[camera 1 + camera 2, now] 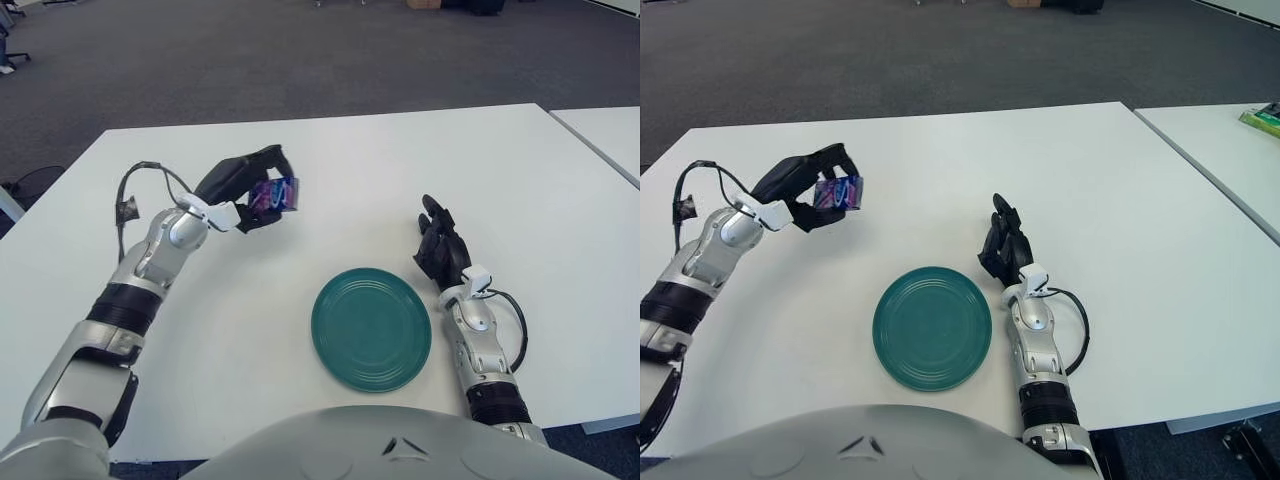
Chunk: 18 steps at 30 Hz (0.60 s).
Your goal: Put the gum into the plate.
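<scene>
Carrying the gum pack (pixel 273 194) clear of the white table (pixel 350 160), the left hand (pixel 246 190) has its dark fingers wrapped round the small blue and purple packet, one above it and the others beneath, so the pack sits pinched at the fingertips with its printed face turned toward the camera. Held that way, out at the tips and not deep in the palm, it should drop cleanly once the fingers part. The pack is raised off the tabletop, well to the robot's left of the green plate (pixel 371 327) and farther from the body than the plate is; the forearm angles up and across toward the middle of the table, which suits a swing over to the dish.

The plate lies flat near the robot's front edge of the table, nothing in it, so the gum has not been delivered and the carry seems to be the step in hand. What is left, I judge, is to bring the pack above the plate's centre, lower it and let go.

The right hand (pixel 440 248) shows just beside the plate on its right, fingers loosely extended and grasping nothing; it stands out of the left arm's likely path
</scene>
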Each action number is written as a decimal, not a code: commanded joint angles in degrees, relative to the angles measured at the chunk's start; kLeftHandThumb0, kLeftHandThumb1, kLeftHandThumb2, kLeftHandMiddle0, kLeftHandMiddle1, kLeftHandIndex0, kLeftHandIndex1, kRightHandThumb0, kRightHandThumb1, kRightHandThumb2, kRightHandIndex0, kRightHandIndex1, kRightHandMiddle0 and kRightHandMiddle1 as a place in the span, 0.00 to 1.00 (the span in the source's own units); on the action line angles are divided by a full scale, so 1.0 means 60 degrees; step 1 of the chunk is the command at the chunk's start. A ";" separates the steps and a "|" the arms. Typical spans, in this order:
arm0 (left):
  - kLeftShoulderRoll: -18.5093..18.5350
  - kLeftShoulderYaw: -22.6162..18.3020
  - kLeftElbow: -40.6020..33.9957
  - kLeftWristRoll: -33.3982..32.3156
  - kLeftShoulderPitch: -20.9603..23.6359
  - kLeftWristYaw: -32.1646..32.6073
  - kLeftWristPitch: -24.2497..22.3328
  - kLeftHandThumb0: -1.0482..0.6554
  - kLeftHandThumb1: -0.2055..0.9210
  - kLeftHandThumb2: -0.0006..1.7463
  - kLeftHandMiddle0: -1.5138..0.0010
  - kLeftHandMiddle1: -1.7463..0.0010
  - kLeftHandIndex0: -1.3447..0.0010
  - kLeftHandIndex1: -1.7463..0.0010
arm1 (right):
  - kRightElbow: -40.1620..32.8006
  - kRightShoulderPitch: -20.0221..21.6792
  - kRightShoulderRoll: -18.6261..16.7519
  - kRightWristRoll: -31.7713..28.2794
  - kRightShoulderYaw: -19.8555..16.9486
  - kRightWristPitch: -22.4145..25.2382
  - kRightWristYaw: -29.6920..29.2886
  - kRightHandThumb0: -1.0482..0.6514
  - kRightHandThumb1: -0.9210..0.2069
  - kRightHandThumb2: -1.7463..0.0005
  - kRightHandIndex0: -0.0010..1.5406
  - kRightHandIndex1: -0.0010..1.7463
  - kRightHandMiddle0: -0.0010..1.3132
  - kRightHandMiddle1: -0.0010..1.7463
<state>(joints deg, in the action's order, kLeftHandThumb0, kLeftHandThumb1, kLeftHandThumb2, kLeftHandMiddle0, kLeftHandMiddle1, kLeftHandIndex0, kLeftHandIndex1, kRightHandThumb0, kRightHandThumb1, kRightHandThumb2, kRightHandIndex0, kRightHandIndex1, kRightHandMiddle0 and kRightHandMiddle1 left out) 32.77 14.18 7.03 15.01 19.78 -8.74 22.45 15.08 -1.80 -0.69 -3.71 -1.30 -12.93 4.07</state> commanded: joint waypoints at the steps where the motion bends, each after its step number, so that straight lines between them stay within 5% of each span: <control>1: -0.0223 0.0487 -0.2846 -0.0460 0.0147 -0.1216 0.0193 0.32 0.37 0.82 0.22 0.00 0.49 0.00 | 0.1189 -0.0770 -0.0162 -0.0066 -0.0161 0.1009 -0.0273 0.17 0.00 0.47 0.10 0.01 0.00 0.22; 9: -0.0743 0.1401 -0.2811 -0.0209 0.0419 -0.2349 0.0595 0.32 0.37 0.82 0.21 0.00 0.49 0.00 | 0.1300 -0.0815 -0.0206 -0.0100 -0.0156 0.0885 -0.0188 0.16 0.00 0.47 0.10 0.01 0.00 0.20; 13: -0.0546 0.1954 -0.3543 -0.0635 0.0448 -0.3981 -0.0423 0.32 0.37 0.82 0.21 0.00 0.49 0.00 | 0.1403 -0.0804 -0.0323 -0.0451 -0.0312 0.0688 0.0082 0.16 0.00 0.47 0.10 0.00 0.00 0.19; 18: -0.0891 0.2800 -0.3406 -0.0201 0.0590 -0.5001 -0.0575 0.31 0.36 0.83 0.23 0.00 0.48 0.00 | 0.1474 -0.0786 -0.0342 -0.0361 -0.0365 0.0363 -0.0032 0.16 0.00 0.46 0.11 0.01 0.00 0.20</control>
<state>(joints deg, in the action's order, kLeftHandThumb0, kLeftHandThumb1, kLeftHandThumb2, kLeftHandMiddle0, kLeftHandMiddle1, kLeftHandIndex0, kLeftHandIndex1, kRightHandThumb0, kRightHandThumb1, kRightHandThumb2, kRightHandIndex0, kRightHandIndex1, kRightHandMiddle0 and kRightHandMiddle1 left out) 27.75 28.42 -13.98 11.92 22.53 -35.81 20.01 17.87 -1.89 -2.48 -5.66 -2.63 -14.73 4.82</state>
